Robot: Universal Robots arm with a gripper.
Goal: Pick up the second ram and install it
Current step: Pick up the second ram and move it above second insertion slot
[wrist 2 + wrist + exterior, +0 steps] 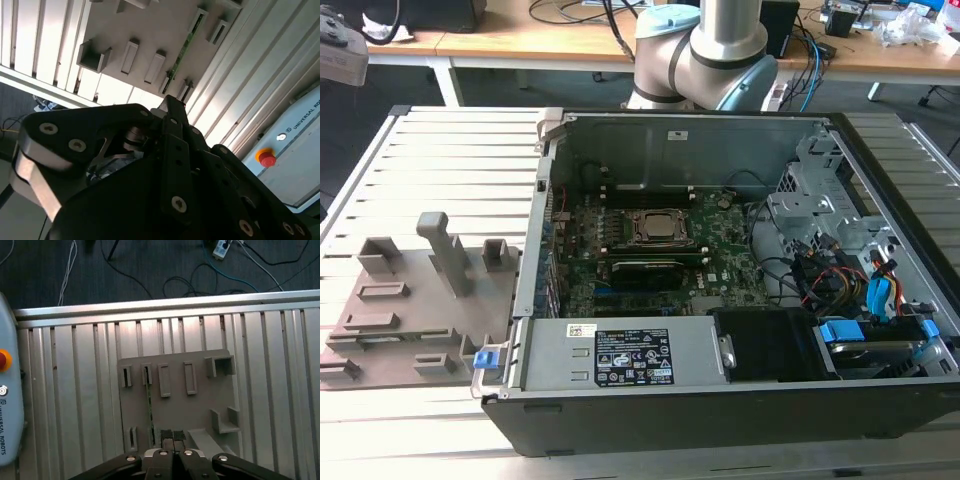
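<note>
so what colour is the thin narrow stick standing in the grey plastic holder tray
The second ram is green; the second wrist view shows it best.

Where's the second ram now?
In both wrist views the ram sits slotted in the grey tray, which lies at the exterior view's left beside the computer.

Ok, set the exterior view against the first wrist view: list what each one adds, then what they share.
Exterior view: the open computer case, its motherboard and the arm's base. First wrist view: the gripper, fingers together and empty, over the grey holder tray; the second ram standing on edge in the tray's slots; a white control box with a red button. Shared: the grey holder tray on the slatted table.
</note>
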